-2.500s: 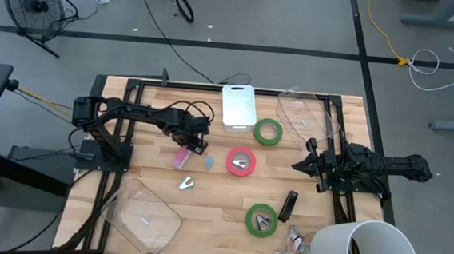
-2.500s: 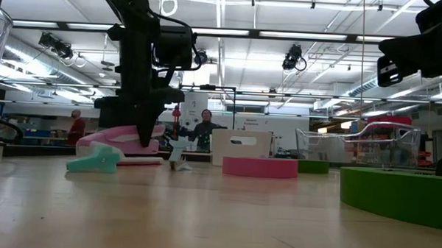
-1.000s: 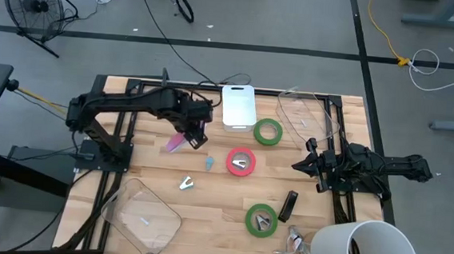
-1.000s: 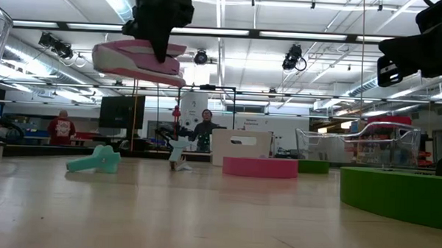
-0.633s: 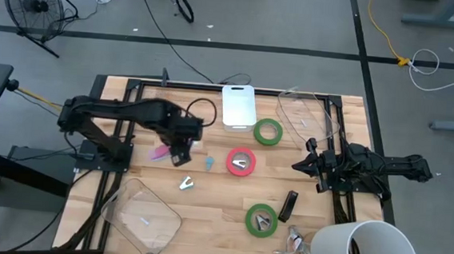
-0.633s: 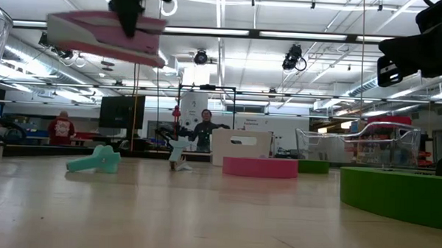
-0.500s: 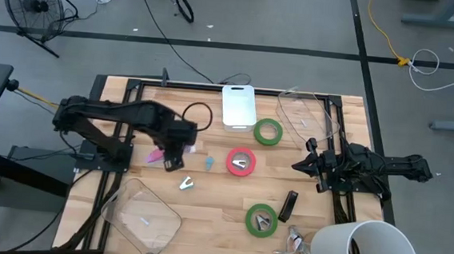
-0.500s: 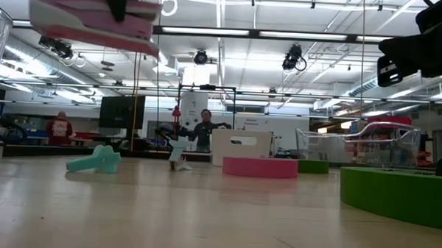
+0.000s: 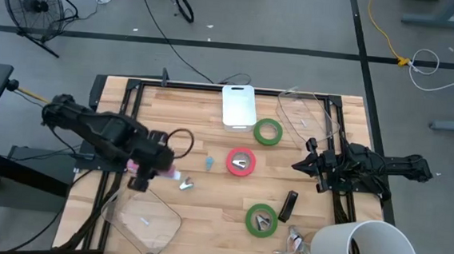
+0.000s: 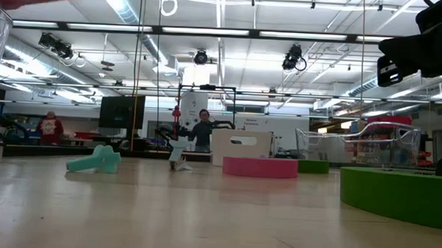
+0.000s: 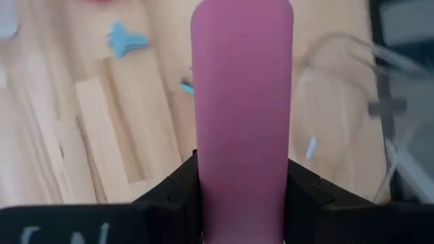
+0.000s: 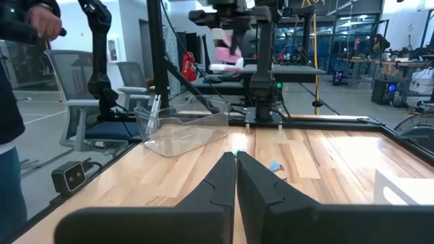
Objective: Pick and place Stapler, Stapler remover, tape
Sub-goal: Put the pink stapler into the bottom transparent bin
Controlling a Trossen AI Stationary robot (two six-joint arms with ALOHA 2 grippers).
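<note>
The left gripper [image 9: 150, 170] holds the pink stapler [image 11: 242, 108] clamped between its fingers above the table near the clear plastic tray [image 9: 142, 214] — released from this height or off-centre, I judge it could strike the tray's rim and tumble out. The right gripper [image 9: 311, 166], fingers pressed together and empty, waits beside the red tape roll [image 9: 240, 162] — little risk there.

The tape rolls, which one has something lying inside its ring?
The green tape nearest the white bucket: a small metal piece lies in its centre. The other green tape, by the white board, shows only bare table through its hole, and the red tape differs in colour.
</note>
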